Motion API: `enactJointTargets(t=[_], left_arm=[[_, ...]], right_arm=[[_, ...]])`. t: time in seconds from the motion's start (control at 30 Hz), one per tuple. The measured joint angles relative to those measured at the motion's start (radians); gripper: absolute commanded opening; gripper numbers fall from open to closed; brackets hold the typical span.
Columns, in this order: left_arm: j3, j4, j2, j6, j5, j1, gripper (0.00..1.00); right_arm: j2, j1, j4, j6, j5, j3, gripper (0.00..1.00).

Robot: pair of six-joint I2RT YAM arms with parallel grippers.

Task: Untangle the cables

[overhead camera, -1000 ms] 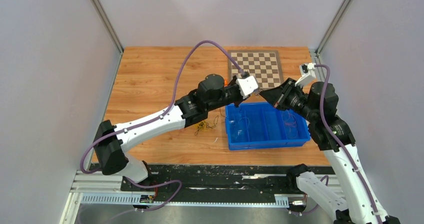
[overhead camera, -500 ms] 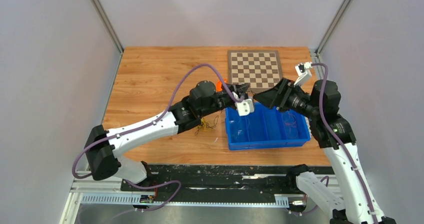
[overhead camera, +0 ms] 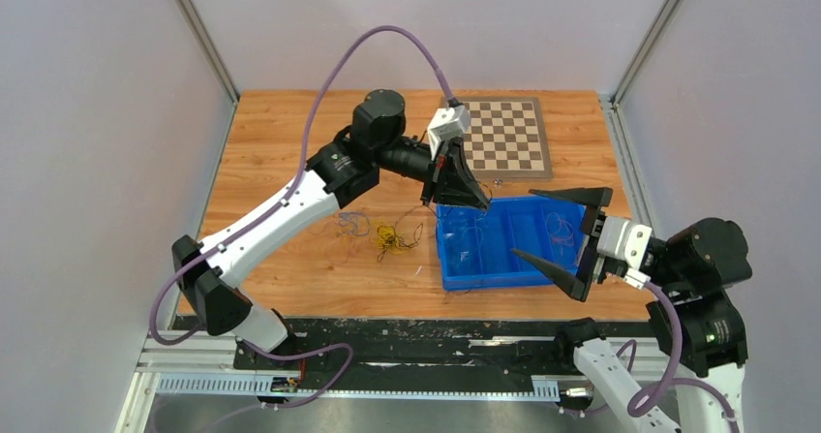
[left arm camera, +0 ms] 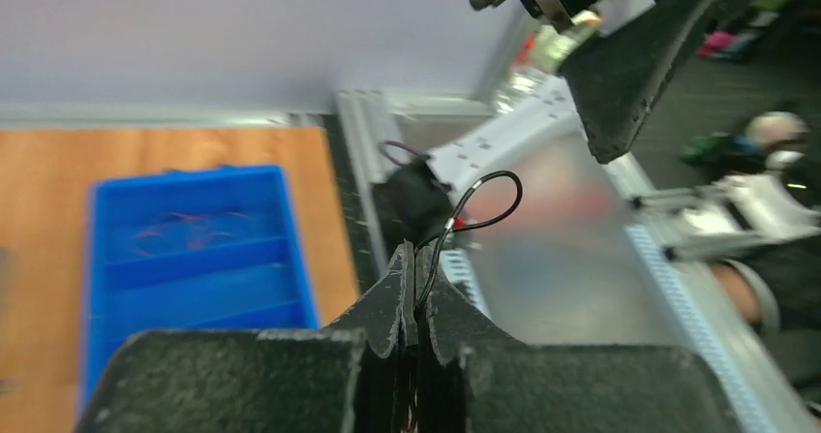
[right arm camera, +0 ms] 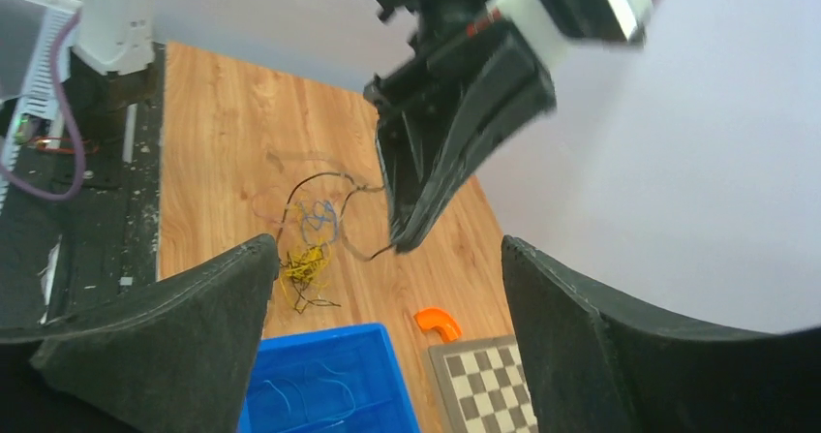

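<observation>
My left end effector (left arm camera: 416,278) clamps a black cable (left arm camera: 484,176), its loop poking past the tips toward my wide-open, empty right end effector (overhead camera: 524,224). The tangle (overhead camera: 390,239) lies below, nearer the left.

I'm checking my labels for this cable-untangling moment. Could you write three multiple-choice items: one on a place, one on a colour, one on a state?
1. The yellow cable bundle lies:
A) on the chessboard
B) on the table, left of the blue bin
C) inside the bin

2. The cable pinched in the left gripper is:
A) black
B) yellow
C) white

3. The right gripper is:
A) shut on a cable
B) shut on the bin's wall
C) open

Answers:
1 B: the top view shows it on bare wood beside the bin.
2 A: a black loop sticks out of the shut fingers.
3 C: its fingers stand wide apart with nothing between them.
</observation>
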Motion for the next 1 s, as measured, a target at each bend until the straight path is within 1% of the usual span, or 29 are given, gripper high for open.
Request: enactJointTargets(t=[0.13, 0.2, 0.33, 0.4, 0.47, 0.63, 0.67, 0.8, 0.9, 1.0], left_arm=[[-0.011, -0.006, 0.052, -0.115, 0.142, -0.024, 0.00], [-0.027, 0.034, 0.061, -0.189, 0.200, -0.035, 0.00], [-0.055, 0.220, 0.080, -0.388, 0.293, -0.063, 0.00], [-0.060, 0.312, 0.092, -0.474, 0.320, -0.077, 0.00], [-0.060, 0.397, 0.109, -0.549, 0.338, -0.090, 0.00], [-0.060, 0.528, 0.150, -0.674, 0.344, -0.102, 0.00], [-0.060, 0.544, 0.157, -0.691, 0.343, -0.102, 0.00], [-0.059, 0.590, 0.179, -0.744, 0.335, -0.102, 0.00], [-0.059, 0.612, 0.189, -0.767, 0.328, -0.101, 0.00], [-0.059, 0.624, 0.194, -0.780, 0.324, -0.102, 0.00]], right_arm=[[0.071, 0.000, 0.003, -0.026, -0.108, 0.034, 0.81], [0.096, 0.000, 0.010, -0.021, -0.143, 0.034, 0.81], [0.120, 0.000, 0.052, 0.032, -0.205, 0.029, 0.85], [0.120, 0.000, 0.093, 0.081, -0.228, 0.024, 0.86], [0.118, 0.000, 0.144, 0.129, -0.243, 0.018, 0.82], [0.118, 0.000, 0.262, 0.236, -0.256, -0.016, 0.69], [0.118, 0.000, 0.282, 0.253, -0.255, -0.027, 0.66], [0.118, 0.011, 0.327, 0.298, -0.242, -0.071, 0.64], [0.119, 0.033, 0.341, 0.313, -0.219, -0.098, 0.57], [0.119, 0.050, 0.347, 0.318, -0.189, -0.109, 0.47]])
